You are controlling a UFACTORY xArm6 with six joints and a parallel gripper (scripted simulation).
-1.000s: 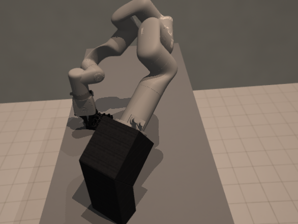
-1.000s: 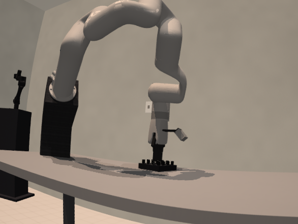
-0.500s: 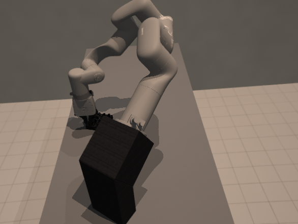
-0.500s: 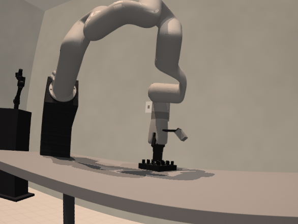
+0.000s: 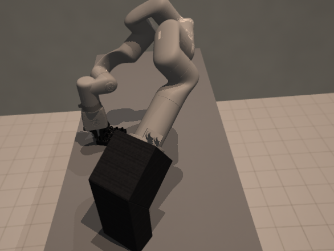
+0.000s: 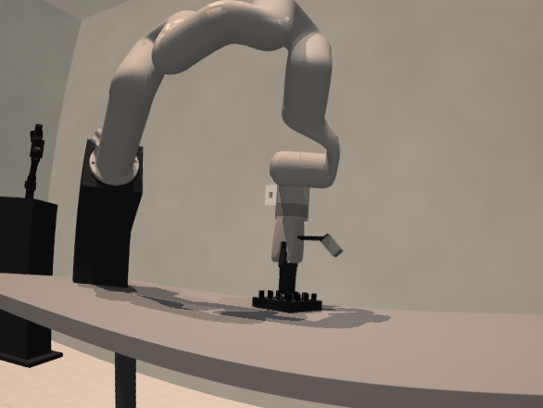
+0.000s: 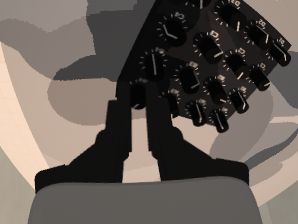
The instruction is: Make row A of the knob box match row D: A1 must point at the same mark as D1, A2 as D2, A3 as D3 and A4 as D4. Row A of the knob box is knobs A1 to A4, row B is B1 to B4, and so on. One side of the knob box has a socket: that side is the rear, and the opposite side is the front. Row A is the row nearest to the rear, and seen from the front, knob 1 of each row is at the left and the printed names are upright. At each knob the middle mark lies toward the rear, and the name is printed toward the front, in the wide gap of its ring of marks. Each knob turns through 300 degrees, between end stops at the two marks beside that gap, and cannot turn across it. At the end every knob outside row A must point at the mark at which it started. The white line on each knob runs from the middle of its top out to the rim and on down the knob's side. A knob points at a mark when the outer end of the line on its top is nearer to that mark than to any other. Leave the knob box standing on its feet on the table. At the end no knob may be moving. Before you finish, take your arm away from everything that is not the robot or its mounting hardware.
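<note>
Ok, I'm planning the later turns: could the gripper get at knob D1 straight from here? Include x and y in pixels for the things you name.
Probably not directly: the gripper (image 7: pixel 137 96) is down at the box's opposite corner, around knob A4 (image 7: pixel 138 95), with other knobs between. Nothing appears to cover D1 (image 7: pixel 280 54), so lifting first looks workable.

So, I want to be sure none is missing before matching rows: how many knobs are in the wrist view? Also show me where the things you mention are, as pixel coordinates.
16, on the knob box (image 5: pixel 115 134) (image 6: pixel 303 306) (image 7: pixel 145 50): four each in row A (image 7: pixel 197 115), nearest the gripper (image 5: pixel 101 142) (image 6: pixel 287 290) (image 7: pixel 137 96), then B (image 7: pixel 189 82), C (image 7: pixel 210 48) and D (image 7: pixel 257 35), farthest off. A3 (image 7: pixel 173 107), A4 (image 7: pixel 137 99) and D4 (image 7: pixel 200 2) show only partly.
</note>
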